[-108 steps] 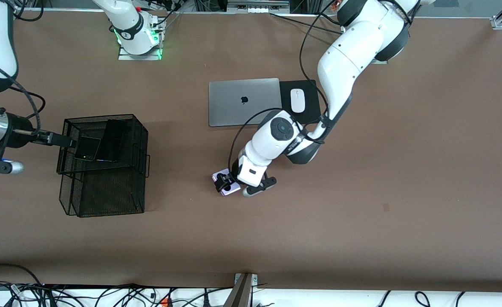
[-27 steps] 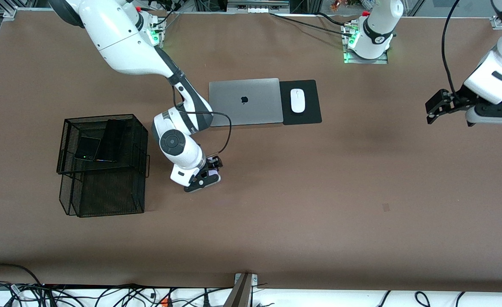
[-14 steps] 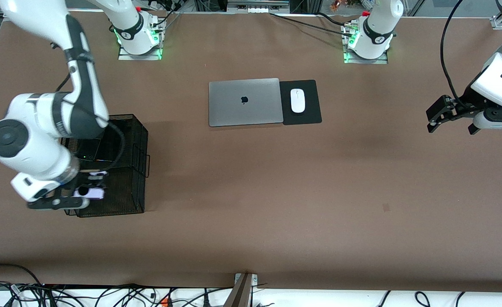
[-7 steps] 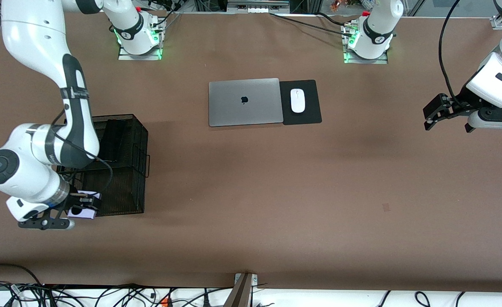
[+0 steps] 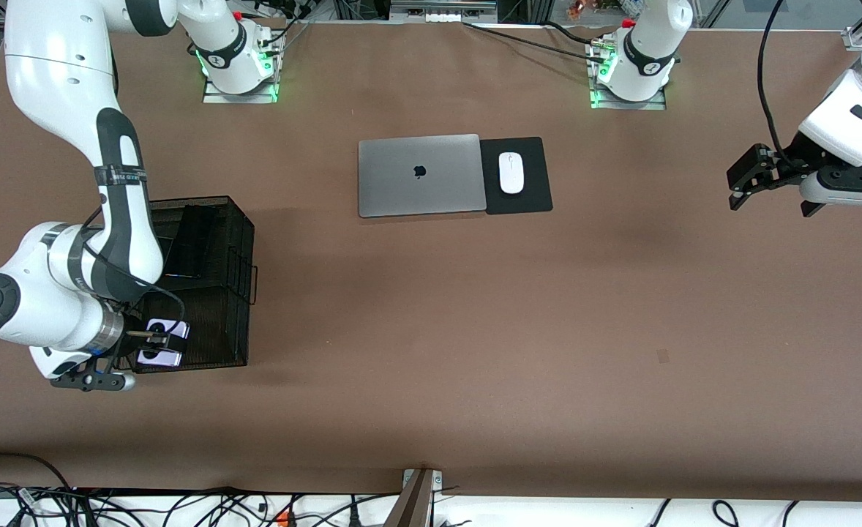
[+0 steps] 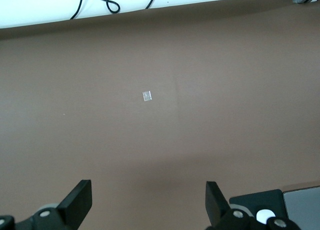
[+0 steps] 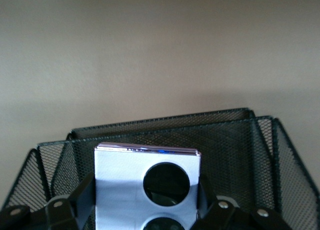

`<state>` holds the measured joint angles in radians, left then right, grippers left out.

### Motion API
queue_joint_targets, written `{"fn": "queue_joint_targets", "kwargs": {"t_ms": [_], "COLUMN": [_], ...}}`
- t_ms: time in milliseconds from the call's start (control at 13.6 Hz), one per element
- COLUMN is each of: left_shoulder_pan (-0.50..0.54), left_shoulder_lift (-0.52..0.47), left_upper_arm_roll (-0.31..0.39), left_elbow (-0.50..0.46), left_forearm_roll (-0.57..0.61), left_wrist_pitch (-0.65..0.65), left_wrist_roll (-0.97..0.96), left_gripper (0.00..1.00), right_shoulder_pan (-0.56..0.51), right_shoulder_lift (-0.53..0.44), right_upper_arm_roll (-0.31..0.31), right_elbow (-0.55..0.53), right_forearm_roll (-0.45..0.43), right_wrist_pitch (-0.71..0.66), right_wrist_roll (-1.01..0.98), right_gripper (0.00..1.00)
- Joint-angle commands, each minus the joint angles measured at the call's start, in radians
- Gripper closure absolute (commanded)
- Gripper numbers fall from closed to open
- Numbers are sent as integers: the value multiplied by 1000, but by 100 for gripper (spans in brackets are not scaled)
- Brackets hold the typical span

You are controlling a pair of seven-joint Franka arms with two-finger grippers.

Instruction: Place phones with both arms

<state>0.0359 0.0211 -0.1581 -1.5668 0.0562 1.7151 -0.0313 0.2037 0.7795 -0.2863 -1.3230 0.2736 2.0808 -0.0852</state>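
Your right gripper [image 5: 154,344] clamps the lavender phone [image 5: 162,342] flat over the mesh basket's [image 5: 233,293] camera-side edge, its circles facing up. Your left gripper [image 5: 740,189] waits, jaws wide, over the table's [image 5: 475,329] left-arm end.

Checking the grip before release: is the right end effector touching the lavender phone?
Touching. The right wrist view shows the right end effector with a finger against each side of the lavender phone.
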Motion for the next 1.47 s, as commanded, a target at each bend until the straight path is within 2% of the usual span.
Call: {"fn": "queue_joint_targets", "kwargs": {"t_ms": [0,147,294,368,441,735,882,1176,1397], "left_shoulder_pan": [-14,-17,-17,-17,-19,-27,-27,-31,-47], "left_shoulder_lift": [3,3,2,2,2,16,19,37,39], "left_upper_arm_roll": [15,14,14,14,12,11,9,8,6], "left_elbow": [10,14,13,13,10,17,21,25,25], "left_forearm_roll": [-27,-27,-27,-27,-27,-36,-36,-35,-26], "left_wrist_pitch": [-31,-32,-41,-61,-71,-71,-68,-68,-65], "left_wrist_roll": [24,21,22,28,31,34,34,33,22], "left_gripper": [0,0,0,0,0,0,0,0,0], "right_shoulder_pan": [6,5,5,5,2,-3,-7,-43,-61], "right_shoulder_lift": [10,21,23,20,14,-5,-17,-26,-136], "right_upper_arm_roll": [7,7,7,7,7,1,-14,-60,-63], "right_elbow": [-30,-28,-28,-27,-27,-1,56,269,280], "right_forearm_roll": [21,22,22,22,22,24,21,27,26], "right_wrist_pitch": [-11,-11,-11,-11,-11,-68,-138,-419,-569], "right_wrist_roll": [-59,-119,-119,-119,-117,-116,-116,-105,-24], "right_gripper": [100,92,46,19,2,0,0,0,0]}}
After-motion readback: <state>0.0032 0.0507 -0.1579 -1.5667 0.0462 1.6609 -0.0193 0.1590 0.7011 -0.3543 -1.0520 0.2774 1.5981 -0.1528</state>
